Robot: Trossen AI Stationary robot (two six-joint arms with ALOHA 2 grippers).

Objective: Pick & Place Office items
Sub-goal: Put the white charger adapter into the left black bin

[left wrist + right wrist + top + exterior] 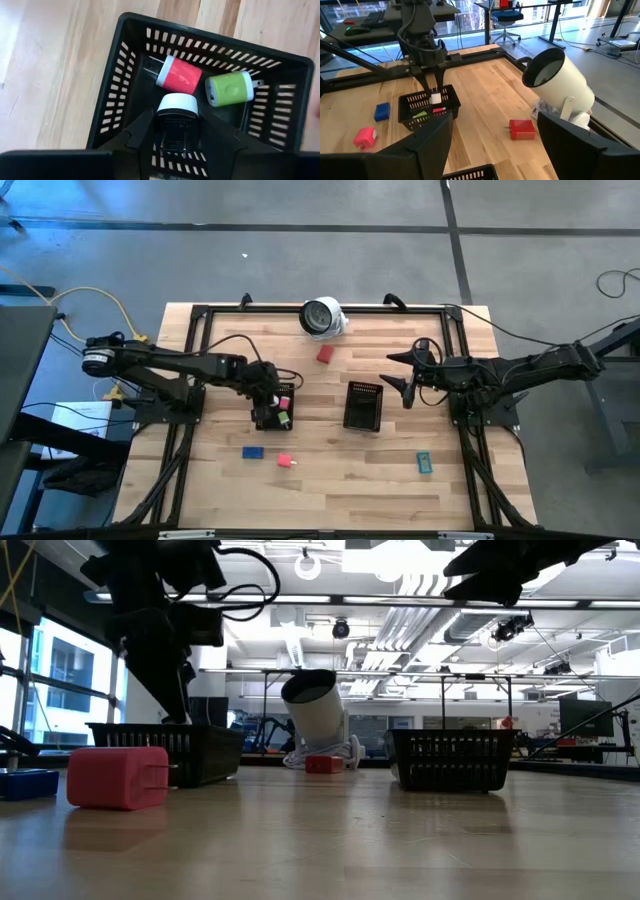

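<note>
My left gripper (277,402) hangs over the left black mesh tray (210,37), shut on a dark piece with a white end (177,107). On that tray's floor lie a red-pink piece (181,75) and a green piece (230,89). On the table lie a red piece (325,354), a blue piece (252,451), a pink piece (286,461) and a teal piece (424,463). My right gripper (398,372) stands open, above the table beside the right tray (362,387), with nothing between its fingers. My left gripper pinches the dark piece by the two sides of its dark body (162,126) between its two fingers (142,130). The fingers slant steeply down from above. The white end points away from the gripper, toward the tray floor. Whether the piece touches the floor, I cannot tell.
A white round object with a dark face (322,317) lies tilted at the table's far edge, near the red piece. A black frame (200,315) runs along the table's edges. Bare wood lies between the trays and along the near edge.
</note>
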